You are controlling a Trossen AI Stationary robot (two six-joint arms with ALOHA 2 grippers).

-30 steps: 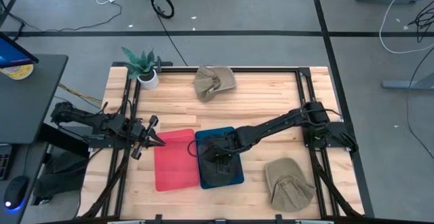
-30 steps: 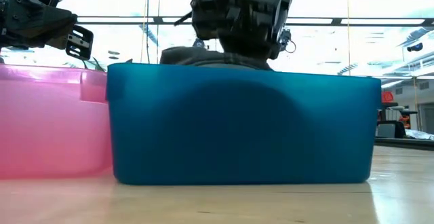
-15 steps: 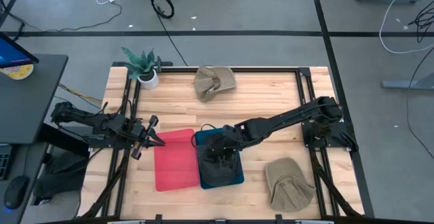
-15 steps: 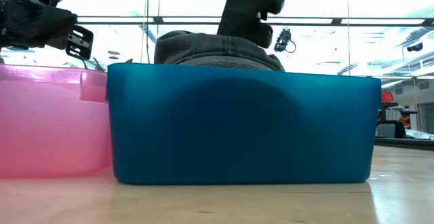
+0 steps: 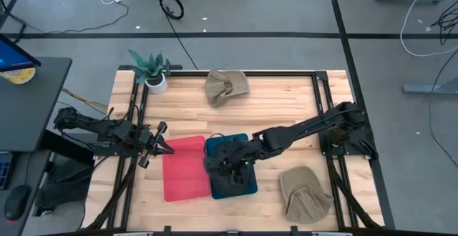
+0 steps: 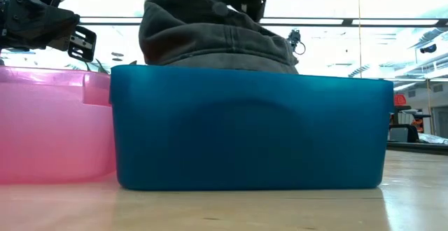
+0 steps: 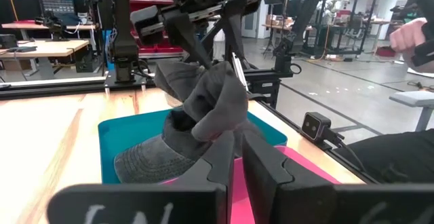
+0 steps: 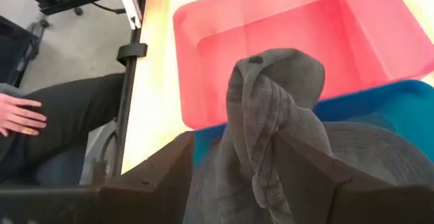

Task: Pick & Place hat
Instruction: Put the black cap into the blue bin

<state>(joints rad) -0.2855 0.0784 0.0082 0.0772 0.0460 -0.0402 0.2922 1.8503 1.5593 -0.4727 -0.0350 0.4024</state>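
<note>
Your left gripper (image 5: 159, 146) waits at the table's left edge, fingers close together and empty, beside the smooth pink bin (image 5: 184, 170). Next comes the blue bin (image 6: 252, 129), touching it. Your right gripper (image 5: 223, 161) pinches the soft, crumpled grey hat (image 6: 210, 38), whose bunched crown rises above the blue rim, brim drooping inside.

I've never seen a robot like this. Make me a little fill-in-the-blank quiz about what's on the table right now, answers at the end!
1. The right gripper is pinching a dark grey ____.
2. That item hangs over the ____ bin, not the pink bin.
3. Two ____ hats lie on the table: one near the potted plant, another at the near right.
4. The left gripper waits beside the ____ bin.

Answers: hat; blue; tan; pink
</note>
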